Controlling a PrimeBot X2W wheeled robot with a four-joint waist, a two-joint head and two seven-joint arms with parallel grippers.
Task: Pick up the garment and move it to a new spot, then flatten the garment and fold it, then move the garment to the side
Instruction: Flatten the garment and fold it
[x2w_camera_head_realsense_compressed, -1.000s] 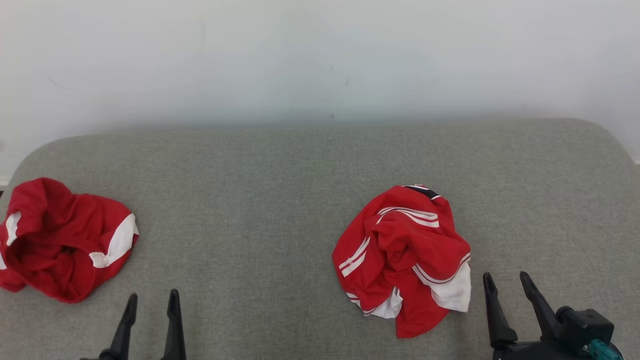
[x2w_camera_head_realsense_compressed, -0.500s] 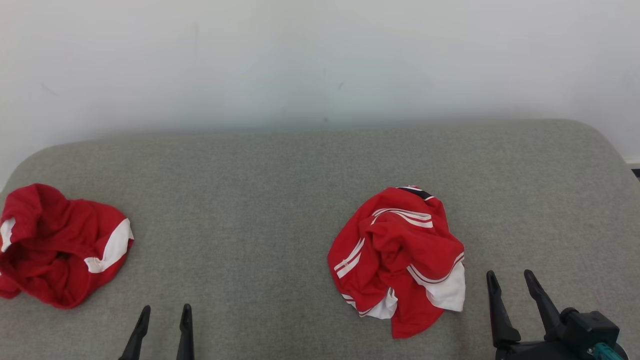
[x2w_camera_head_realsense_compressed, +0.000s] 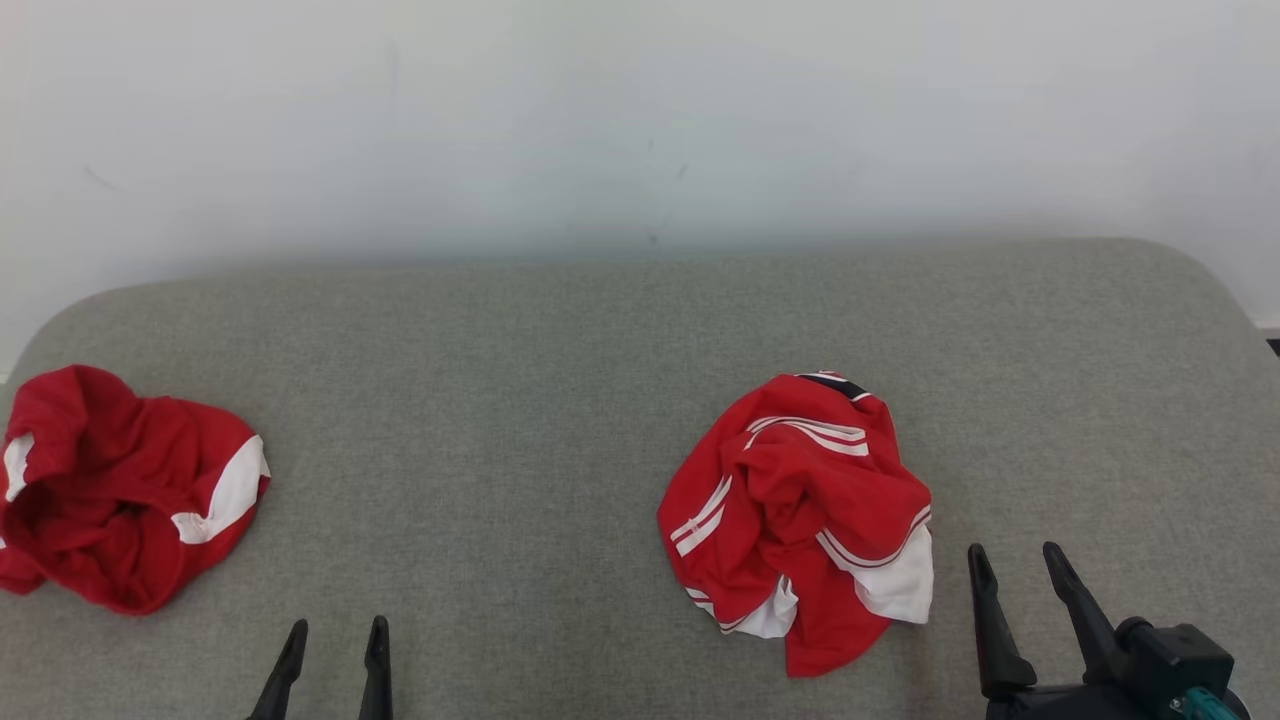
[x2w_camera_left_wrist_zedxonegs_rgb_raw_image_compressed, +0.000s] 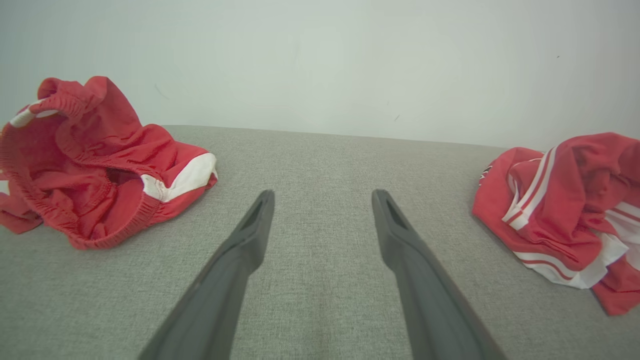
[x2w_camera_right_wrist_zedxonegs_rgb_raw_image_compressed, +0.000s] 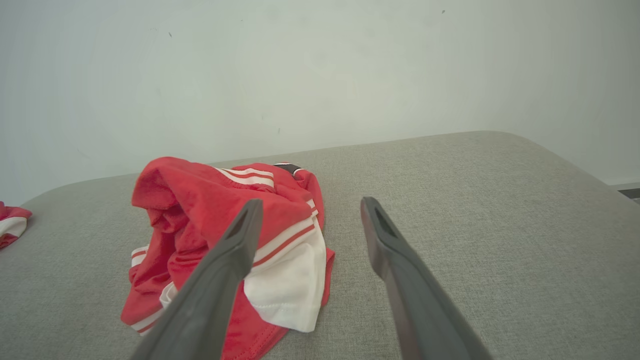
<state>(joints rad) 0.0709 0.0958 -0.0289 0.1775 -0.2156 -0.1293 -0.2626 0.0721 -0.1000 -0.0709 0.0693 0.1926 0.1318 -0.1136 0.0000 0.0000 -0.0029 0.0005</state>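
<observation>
1. Head view – the jersey (x2w_camera_head_realsense_compressed: 795, 520), red with white stripes and a white hem, is lying crumpled on the grey bench (x2w_camera_head_realsense_compressed: 520, 400), right of the middle and toward the near edge.
2. Shorts (x2w_camera_head_realsense_compressed: 120, 490), red with white side panels, are lying bunched at the bench's far left, well apart from the jersey.
3. The right end effector (x2w_camera_head_realsense_compressed: 1013, 552) is hovering just beside the jersey's lower right corner. It is released, with its fingers spread, grasping nothing and clear of the cloth.
4. In the right wrist view, one finger is crossing in front of the jersey's white hem, while the other is showing against bare bench.
5. The left end effector (x2w_camera_head_realsense_compressed: 337, 625) is sitting at the lower left, between the two garments and nearer the shorts. It is released too and is holding nothing – the left wrist view is showing bare bench between its fingers.
6. A pale wall (x2w_camera_head_realsense_compressed: 640, 120) is rising behind the bench.
</observation>
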